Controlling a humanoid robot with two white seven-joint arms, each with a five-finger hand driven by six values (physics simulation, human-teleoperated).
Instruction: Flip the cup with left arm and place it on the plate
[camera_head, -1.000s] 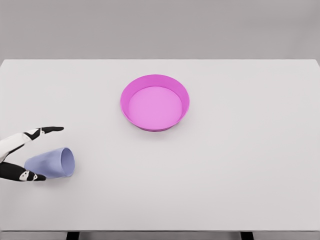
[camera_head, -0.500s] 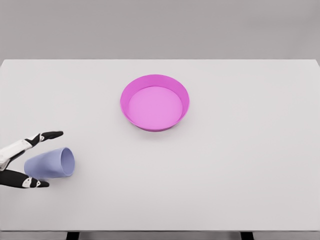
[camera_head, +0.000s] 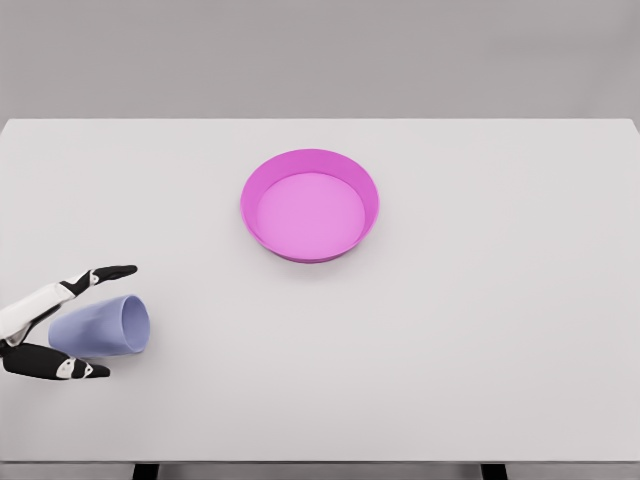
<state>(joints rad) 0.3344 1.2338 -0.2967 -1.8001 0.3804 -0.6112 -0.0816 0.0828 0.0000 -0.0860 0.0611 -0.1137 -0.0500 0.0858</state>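
A pale blue cup (camera_head: 103, 326) lies on its side near the table's front left, its mouth facing right. My left hand (camera_head: 110, 320) reaches in from the left edge and straddles it: one finger (camera_head: 98, 275) stretches just beyond the cup, the thumb (camera_head: 60, 366) lies in front of it. The fingers are spread and do not close on the cup. A magenta plate (camera_head: 310, 160) with a raised rim sits near the table's middle, well to the upper right of the cup. The right arm is out of view.
The white table (camera_head: 480, 330) spans the whole view, with its front edge near the bottom of the picture. Nothing else stands on it.
My left hand has slid a little to the right and down around the cup, the far finger dropping closer to it. The cup and the plate have stayed put.
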